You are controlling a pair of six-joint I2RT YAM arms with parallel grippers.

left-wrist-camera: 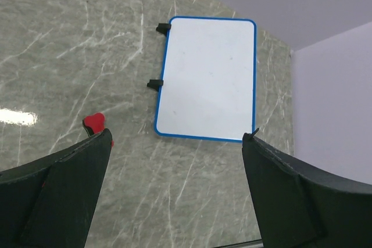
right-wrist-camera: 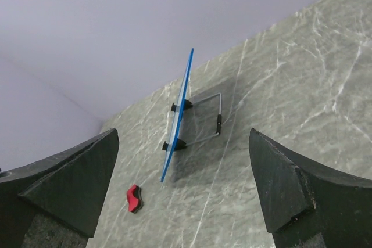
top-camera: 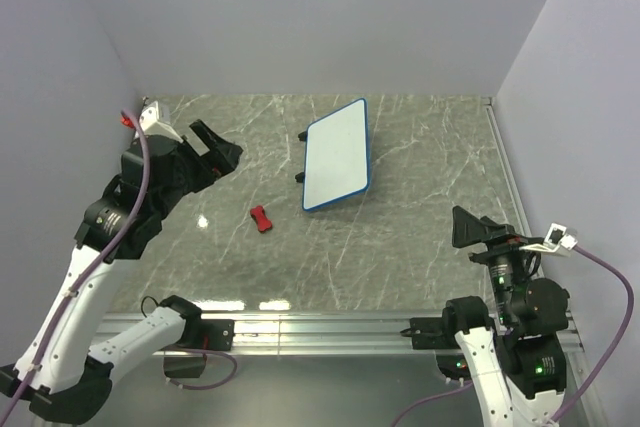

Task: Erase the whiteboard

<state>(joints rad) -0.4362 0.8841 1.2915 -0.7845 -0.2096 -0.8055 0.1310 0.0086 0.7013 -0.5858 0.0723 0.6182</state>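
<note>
The whiteboard (top-camera: 338,155) has a blue frame and stands tilted on a wire prop at the middle back of the table. Its white face (left-wrist-camera: 207,79) shows no dark marks, only faint specks. The right wrist view catches the whiteboard (right-wrist-camera: 180,114) edge-on, with the wire prop (right-wrist-camera: 210,117) behind it. A small red and black block (top-camera: 261,218) lies on the table left of the board. My left gripper (top-camera: 216,151) hangs open above the table, left of the board and apart from it. My right gripper (top-camera: 478,228) is open at the near right, holding nothing.
The marble-patterned table (top-camera: 420,247) is boxed in by pale walls at the back and on both sides. The red block (left-wrist-camera: 95,122) sits well below my left gripper (left-wrist-camera: 176,139). A metal rail (top-camera: 320,325) runs along the near edge.
</note>
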